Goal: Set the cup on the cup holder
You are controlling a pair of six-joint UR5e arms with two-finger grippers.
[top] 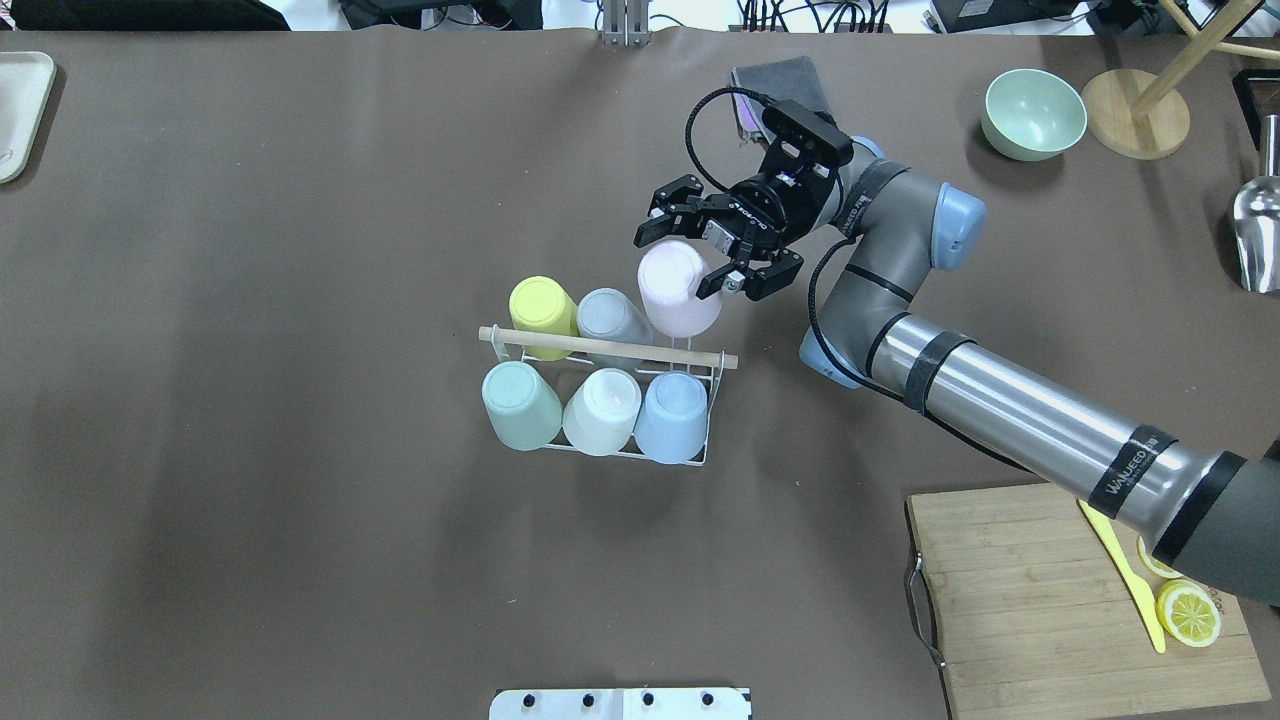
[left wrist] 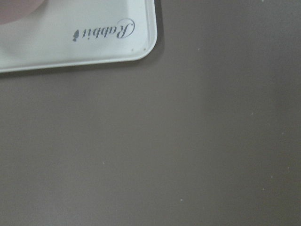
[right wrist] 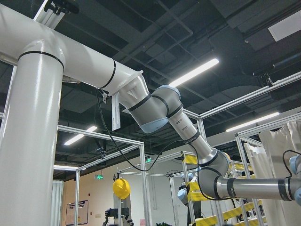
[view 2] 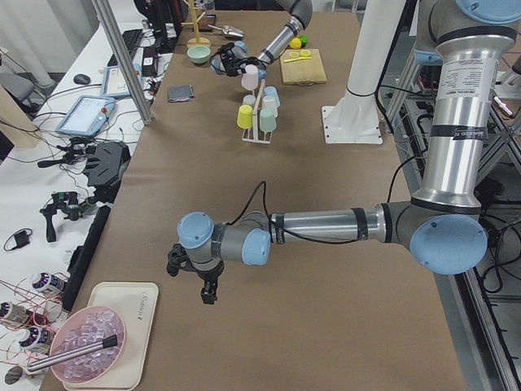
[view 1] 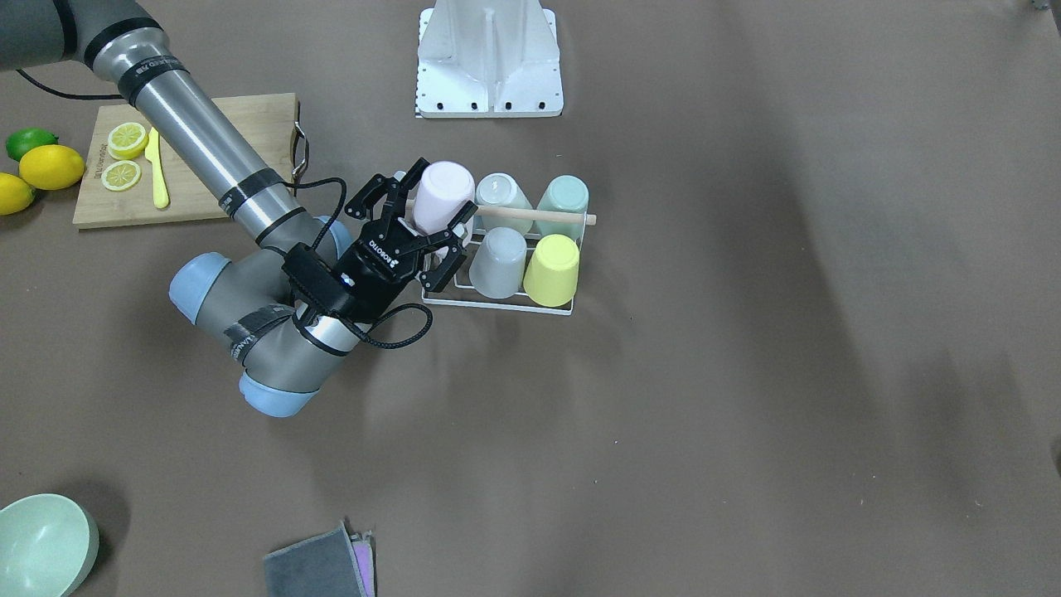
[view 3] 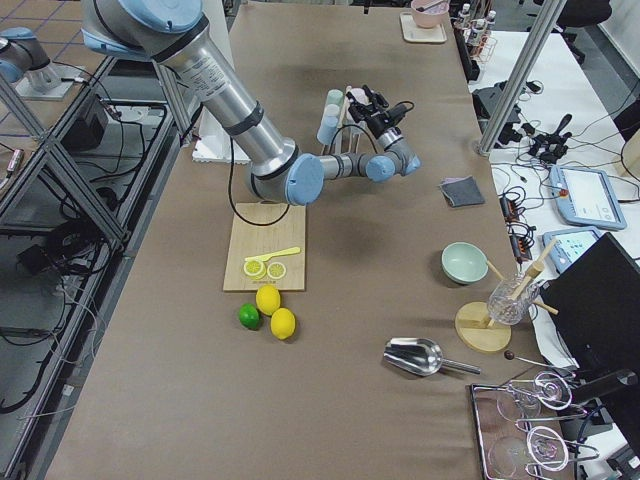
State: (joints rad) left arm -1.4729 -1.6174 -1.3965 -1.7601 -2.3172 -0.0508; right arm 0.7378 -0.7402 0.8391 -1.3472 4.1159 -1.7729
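Note:
The cup holder (top: 702, 452) is a white wire rack with a wooden rod handle (top: 600, 347), standing mid-table. A pink cup (top: 678, 290) sits upside down and tilted at its far right corner peg; it also shows in the front view (view 1: 443, 197). Yellow (top: 543, 310), grey (top: 610, 315), green (top: 520, 403), white (top: 603, 410) and blue (top: 672, 415) cups sit upside down on the other pegs. My right gripper (top: 700, 255) is open, its fingers spread on either side of the pink cup's base. My left gripper (view 2: 191, 277) hangs low over the table by a tray; it is open.
A wooden cutting board (top: 1030, 610) with lemon slices and a yellow knife lies near right. A green bowl (top: 1033, 112) and a grey cloth (top: 780, 80) lie behind the right arm. A white tray (left wrist: 94, 37) lies beside the left wrist.

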